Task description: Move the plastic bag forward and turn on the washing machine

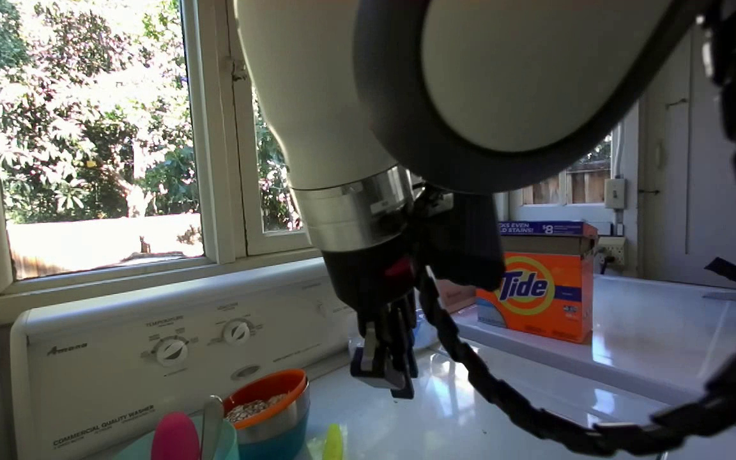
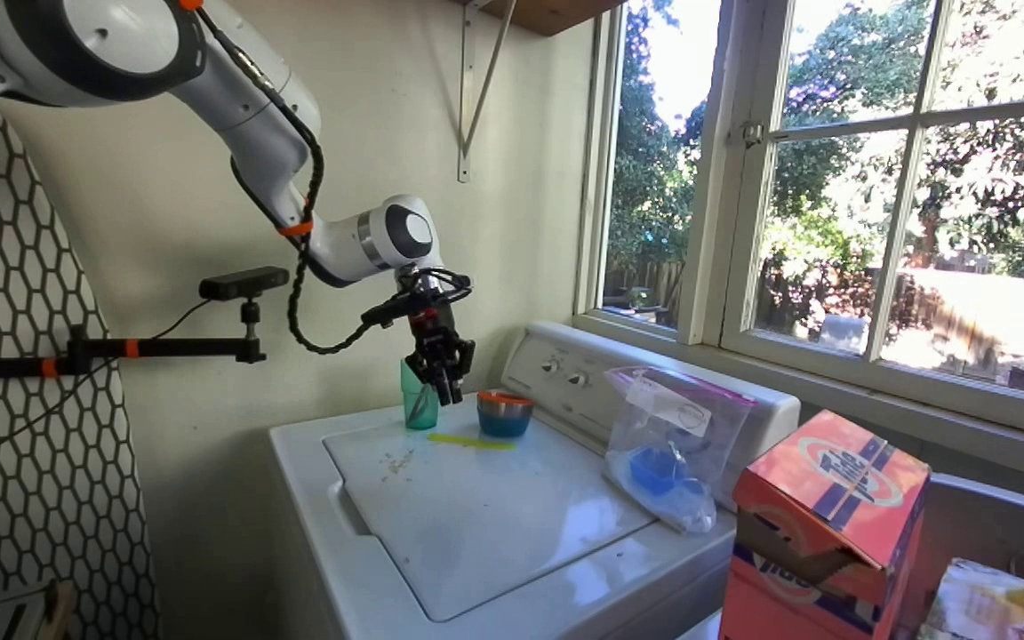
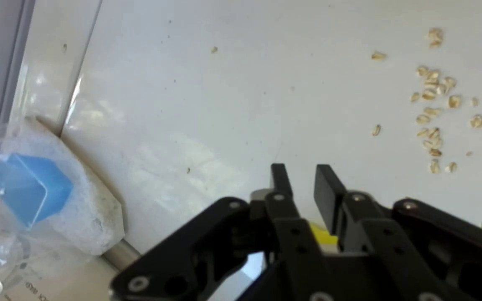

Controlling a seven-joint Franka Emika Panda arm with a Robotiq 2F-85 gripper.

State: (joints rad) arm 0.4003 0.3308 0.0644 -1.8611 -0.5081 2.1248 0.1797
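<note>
The clear plastic bag [image 2: 676, 444] with a blue object inside stands at the back of the washing machine [image 2: 494, 524], leaning by its control panel. In the wrist view the bag [image 3: 80, 200] is at the left edge. In an exterior view the bag [image 1: 425, 333] is mostly hidden behind my gripper [image 1: 384, 383]. The white panel has round knobs, including one [image 1: 171, 351] at left and another [image 1: 238, 331] beside it. My gripper [image 2: 450, 397] is above the machine top, near the bowl and apart from the bag. Its fingers [image 3: 300, 167] are partly apart with nothing between them.
A bowl with an orange rim [image 2: 503, 416], a green cup [image 2: 420, 404] and a yellow strip [image 2: 472, 442] are on the machine top. Loose oats [image 3: 431, 88] lie there too. An orange Tide box [image 1: 547, 287] stands beside the machine, near the bag. A window is behind the panel.
</note>
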